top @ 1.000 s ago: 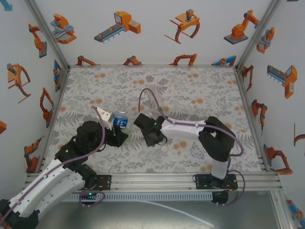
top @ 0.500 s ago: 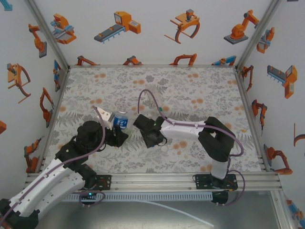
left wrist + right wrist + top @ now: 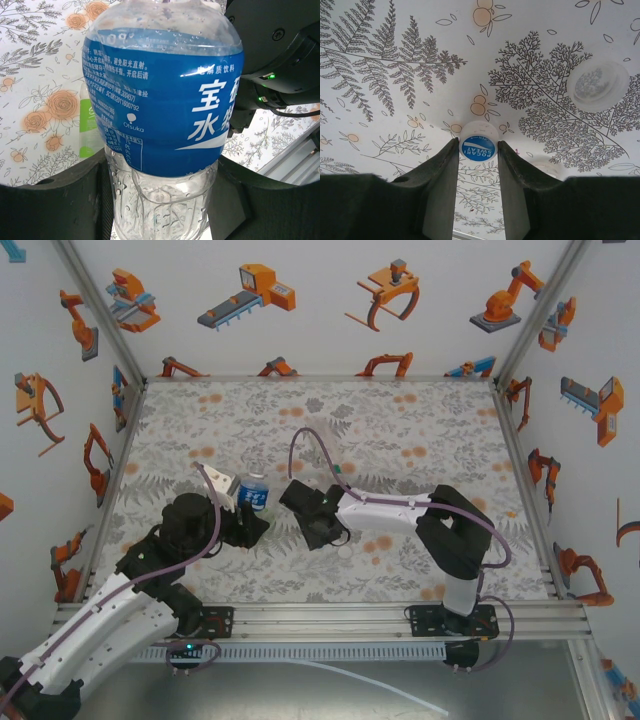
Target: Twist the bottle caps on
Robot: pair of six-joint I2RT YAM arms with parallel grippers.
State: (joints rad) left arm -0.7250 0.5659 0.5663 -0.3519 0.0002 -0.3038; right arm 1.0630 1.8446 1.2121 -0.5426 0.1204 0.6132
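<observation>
You have the bottle with the blue label [image 3: 165, 105] clamped low on its clear body between the fingers of the left gripper [image 3: 160, 200]. It is see-through, with white characters on the label and small droplets inside. Partly hidden behind its left side you see the green-tinted bottle [image 3: 90, 130]. The whitish-blue cap [image 3: 478, 144], its blue printed top toward the wrist camera, sits between the fingertips of the right gripper [image 3: 478, 150]. The white cap [image 3: 598, 86] lies flat on the table [image 3: 395, 40], well apart to the right.
</observation>
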